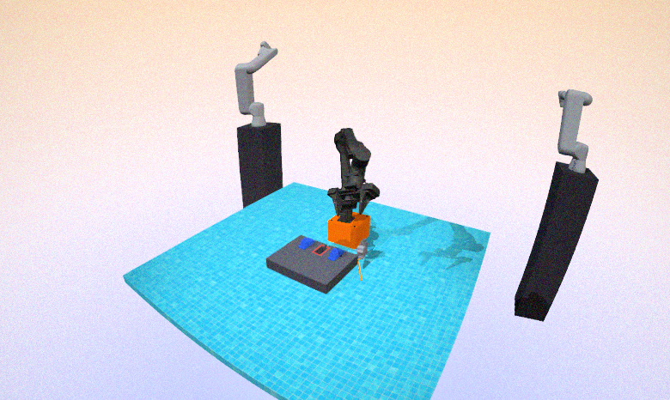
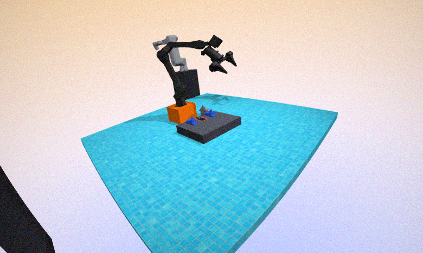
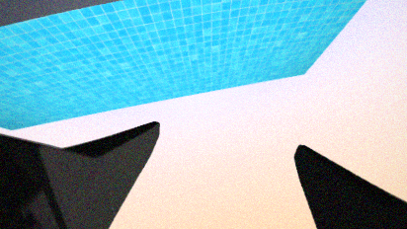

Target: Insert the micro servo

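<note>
The loose micro servo [image 1: 362,249] [image 2: 204,109] is grey and stands on the table just beside the deck, near its corner by the orange base. Its thin orange cable [image 1: 360,270] runs toward the front in the top view. The dark deck [image 1: 297,268] [image 2: 219,127] has an empty pocket marked by a red outline [image 1: 317,253] [image 2: 203,120], between two blue parts. My gripper [image 1: 349,213] [image 2: 231,69] [image 3: 227,139] is open and empty, high above the deck and out past it. The wrist view shows neither servo nor pocket. The servo's shaft direction and the side notch are too small to tell.
Two blue parts [image 1: 306,243] [image 1: 335,254] [image 2: 191,120] [image 2: 210,113] rise from the deck on either side of the pocket. The orange base [image 1: 344,233] [image 2: 181,114] stands close behind the deck and servo. Two grey arms [image 1: 245,89] [image 1: 569,121] stand on dark pillars beyond the blue tiled table [image 1: 377,337].
</note>
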`<state>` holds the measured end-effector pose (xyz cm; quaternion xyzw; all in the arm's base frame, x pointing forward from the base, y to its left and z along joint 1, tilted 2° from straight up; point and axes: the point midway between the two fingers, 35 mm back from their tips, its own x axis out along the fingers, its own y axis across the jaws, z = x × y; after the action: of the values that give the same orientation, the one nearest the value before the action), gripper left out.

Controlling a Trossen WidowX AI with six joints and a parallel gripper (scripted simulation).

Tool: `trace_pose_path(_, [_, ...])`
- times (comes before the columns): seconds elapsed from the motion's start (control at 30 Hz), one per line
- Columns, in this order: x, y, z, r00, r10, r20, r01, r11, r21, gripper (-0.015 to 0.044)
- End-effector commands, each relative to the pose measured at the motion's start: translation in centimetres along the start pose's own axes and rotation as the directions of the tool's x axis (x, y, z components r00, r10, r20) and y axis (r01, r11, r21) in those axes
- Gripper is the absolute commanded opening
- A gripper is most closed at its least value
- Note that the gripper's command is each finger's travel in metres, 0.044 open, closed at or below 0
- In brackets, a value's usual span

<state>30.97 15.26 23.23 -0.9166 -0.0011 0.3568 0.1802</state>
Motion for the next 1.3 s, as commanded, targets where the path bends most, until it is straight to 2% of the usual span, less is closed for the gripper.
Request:
trace_pose_path(0.0, [1.1,0.9,4.2,0.992,0.025,0.121,-0.020,0.999,-0.041,0.0440])
trace_pose_path(0.33, [1.7,4.3,15.0,0.904,0.124,0.408,-0.060,0.984,-0.167,0.0440])
trace_pose_path(0.73, [-0.7,11.2,25.7,0.683,0.321,0.656,-0.115,0.934,-0.337,0.0440])
trace_pose_path(0.83, [-1.1,12.2,26.7,0.650,0.347,0.676,-0.122,0.926,-0.358,0.0440])
trace_pose_path(1.27, [0.7,13.0,28.3,0.650,0.348,0.676,-0.122,0.925,-0.359,0.0440])
